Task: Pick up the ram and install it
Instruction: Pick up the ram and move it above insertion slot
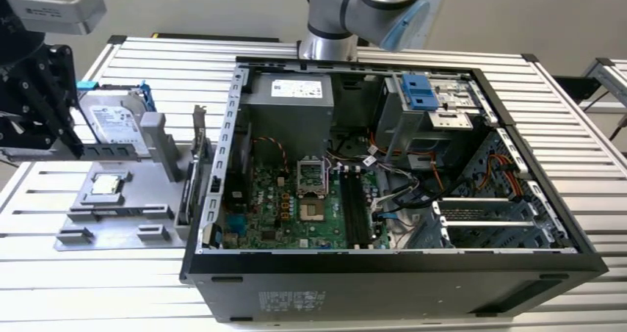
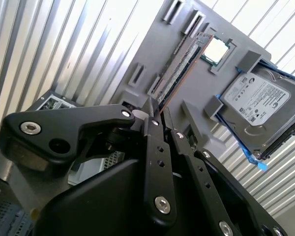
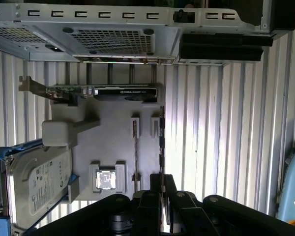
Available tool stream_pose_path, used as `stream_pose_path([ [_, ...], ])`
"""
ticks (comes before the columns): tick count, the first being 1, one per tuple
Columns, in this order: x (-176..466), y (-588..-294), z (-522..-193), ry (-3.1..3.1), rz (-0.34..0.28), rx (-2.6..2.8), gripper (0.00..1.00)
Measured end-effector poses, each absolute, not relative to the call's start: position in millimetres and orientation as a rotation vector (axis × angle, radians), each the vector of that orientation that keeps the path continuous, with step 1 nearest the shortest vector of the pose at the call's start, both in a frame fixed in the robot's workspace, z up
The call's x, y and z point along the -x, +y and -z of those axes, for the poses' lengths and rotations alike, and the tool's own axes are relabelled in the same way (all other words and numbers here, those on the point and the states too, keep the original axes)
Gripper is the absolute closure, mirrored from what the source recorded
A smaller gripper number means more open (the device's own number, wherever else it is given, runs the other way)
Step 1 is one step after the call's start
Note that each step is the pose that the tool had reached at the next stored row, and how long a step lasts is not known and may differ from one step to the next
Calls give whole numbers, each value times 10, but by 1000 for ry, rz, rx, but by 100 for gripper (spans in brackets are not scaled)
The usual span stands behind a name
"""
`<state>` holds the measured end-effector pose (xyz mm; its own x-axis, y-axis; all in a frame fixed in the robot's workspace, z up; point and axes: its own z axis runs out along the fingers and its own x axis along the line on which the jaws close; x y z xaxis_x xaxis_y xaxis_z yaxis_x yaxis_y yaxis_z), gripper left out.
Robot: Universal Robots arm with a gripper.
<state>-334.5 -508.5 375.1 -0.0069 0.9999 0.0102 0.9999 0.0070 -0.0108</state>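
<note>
The ram [image 2: 179,69] is a long, thin, dark stick with a row of chips on its face and a coppery line along 1 edge. It hangs above the grey tray [image 2: 152,44], near the small square chip [image 2: 215,50] and the silver hard drive [image 2: 255,103] in its blue frame. The black gripper [image 2: 159,114] sits near the ram's middle, its 2 fingers [image 2: 154,142] drawn in narrow and pinching it between them. The tray lies on a ribbed aluminium worktop [image 1: 117,273], next to an open computer case [image 1: 392,273]. A pale wall [image 1: 509,16] stands behind.
</note>
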Motion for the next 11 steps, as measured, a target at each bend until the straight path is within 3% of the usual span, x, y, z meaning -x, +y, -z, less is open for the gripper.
stream_pose_path([
  [11, 3345, -5085, -3805, -2216, -1, 2206, 100],
])
